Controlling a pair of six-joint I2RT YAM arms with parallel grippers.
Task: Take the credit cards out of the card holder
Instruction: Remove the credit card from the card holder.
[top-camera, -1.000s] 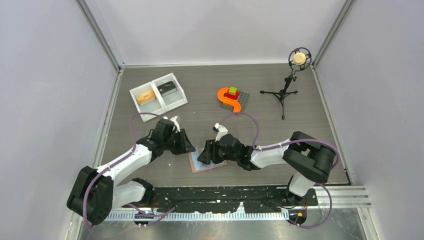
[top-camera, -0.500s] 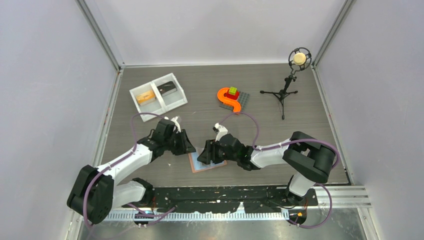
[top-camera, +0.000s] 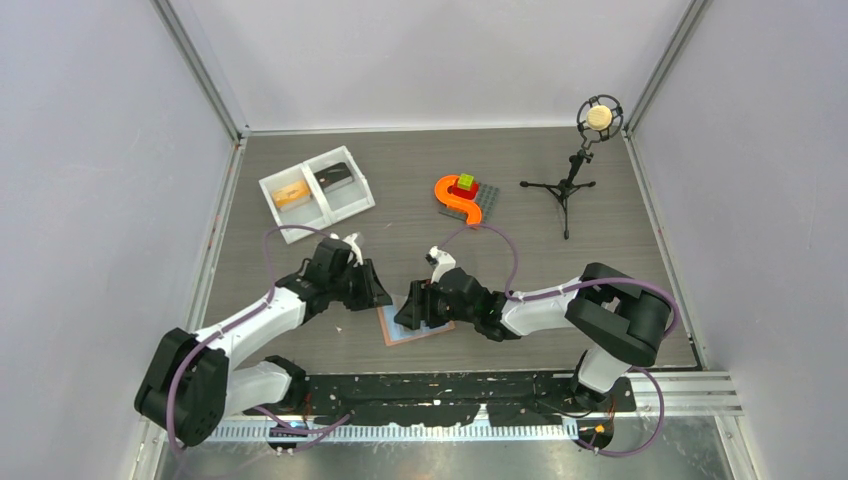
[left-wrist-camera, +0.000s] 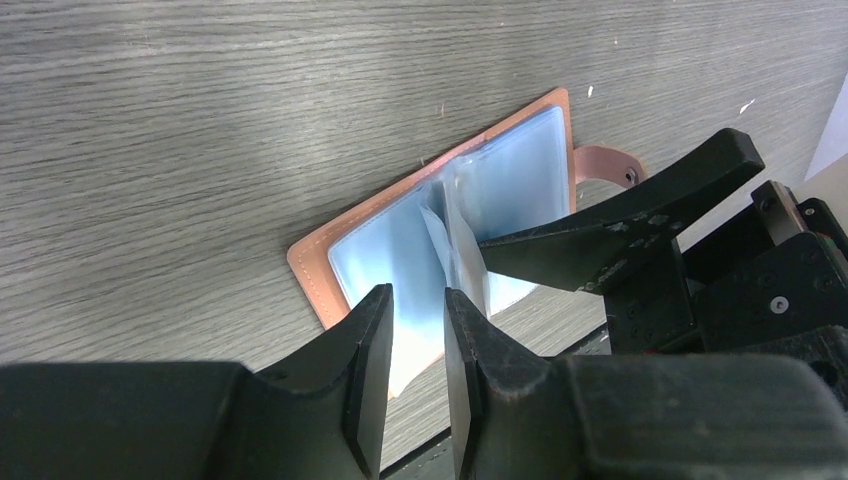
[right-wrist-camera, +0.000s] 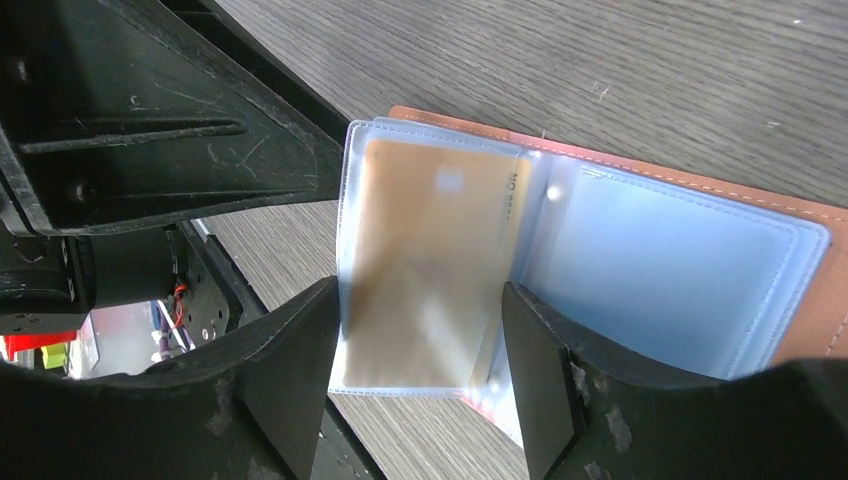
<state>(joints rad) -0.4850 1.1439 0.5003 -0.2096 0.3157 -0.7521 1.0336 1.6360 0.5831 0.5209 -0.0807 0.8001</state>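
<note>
Beneath the wide-parted right gripper (right-wrist-camera: 418, 300), beside the barely parted left gripper (left-wrist-camera: 415, 300), lies the card holder (right-wrist-camera: 680, 270).

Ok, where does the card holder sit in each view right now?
Top external: card holder at lower centre of the picture.
Left wrist: card holder mid-frame, spread open, blue pockets up.
Right wrist: card holder from centre to right edge, gold card in its raised sleeve.
Shared landmark: the grey wood-grain table beneath it.
</note>
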